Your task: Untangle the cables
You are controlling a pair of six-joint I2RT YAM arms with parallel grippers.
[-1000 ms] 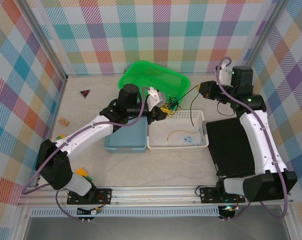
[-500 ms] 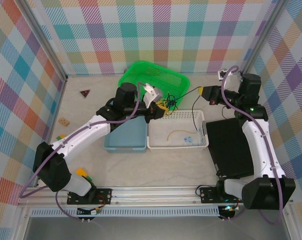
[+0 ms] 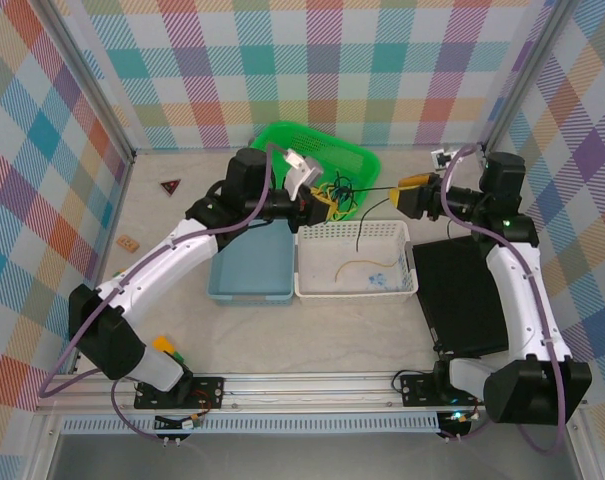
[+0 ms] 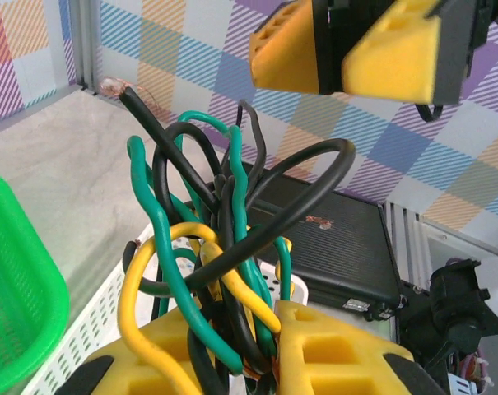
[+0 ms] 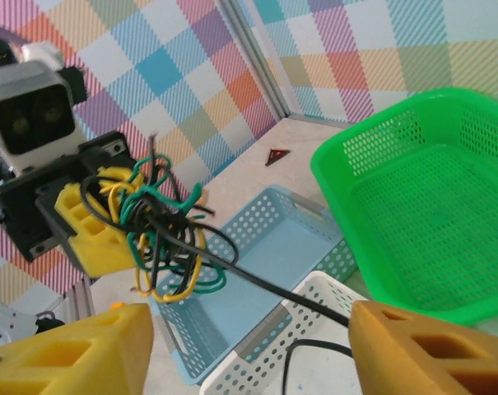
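A: Logged progress on the untangling?

B: Judged barely under way. Found the knot of thin black, dark green and yellow cables [image 4: 232,239] clamped low between the yellow foam fingers [image 4: 331,354] of the left gripper [image 3: 322,204]. Held it aloft over the far edge of the white perforated plastic basket [image 3: 357,294], near the green mesh basket [image 3: 272,135]. Saw no strand freed from the knot.

A: And the right side?

B: Recorded the right gripper [image 3: 414,196] spread wide, gripping nothing. Traced one long black strand [image 5: 265,282] from the knot to the tip of one right finger [image 5: 430,350]. Could not tell whether touching or just beside. Followed what looked like the same strand down into the white basket.

A: Anything finished?

B: Noted one short tan-yellow cable [image 3: 364,263] lying alone on the white basket's floor, well apart from the knot. Took as already separated. Left to do, by estimate: part black from green from yellow.

A: Counted items, largest first?

B: Tallied one flat black rectangular slab [image 3: 462,300]. Then three baskets: green, white and a pale blue perforated one [image 3: 252,280]. Then two grippers, one knot and one loose cable. Could not count strands inside the knot; put down at least one in each of three colours.
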